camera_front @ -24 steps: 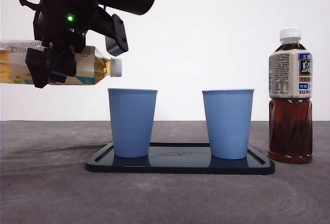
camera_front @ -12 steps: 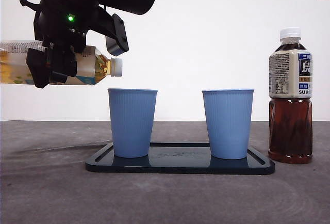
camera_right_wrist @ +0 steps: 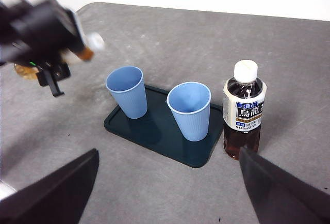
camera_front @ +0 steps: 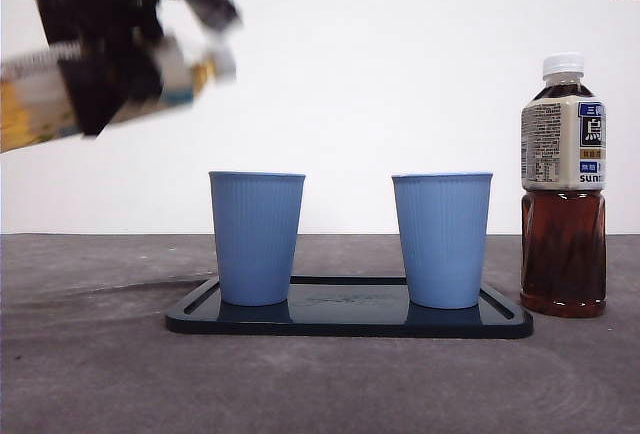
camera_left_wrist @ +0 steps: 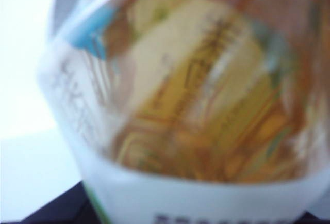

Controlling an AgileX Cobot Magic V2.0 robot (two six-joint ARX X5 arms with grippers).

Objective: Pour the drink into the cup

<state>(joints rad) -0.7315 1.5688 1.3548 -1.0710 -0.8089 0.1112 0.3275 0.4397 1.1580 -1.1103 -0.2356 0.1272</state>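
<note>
Front view shows the left tool (camera_front: 100, 64) high above the desk (camera_front: 100, 354) and off to the outer side of the nearer blue cup (camera_front: 257, 238), pinching a bottle of yellow tea (camera_front: 40, 104) around its middle; the whole group is smeared with motion blur. The left wrist view is filled by that same bottle (camera_left_wrist: 196, 105), its yellow label pressed close to the lens, so the grip is firm but the jaws themselves are hidden behind it. The bottle lies tilted, its white cap (camera_front: 222, 62) pointing toward the cup and raised above its base, well clear of the cup's rim. The cap appears to be on, so I judge no liquid can leave, and neither cup shows any drink from this low angle; the pouring tilt looks finished, with the bottle being lifted away from the cup and turned back upright. Beyond the nearer cup stands a 2nd blue cup (camera_front: 442, 239) on the same dark tray (camera_front: 350, 319), and beyond that a dark tea bottle (camera_front: 563, 184) stands upright on the desk, just beside the tray's edge. The right tool (camera_right_wrist: 165, 193) waits high over the scene, its 2 jaws spread wide and holding nothing.
</note>
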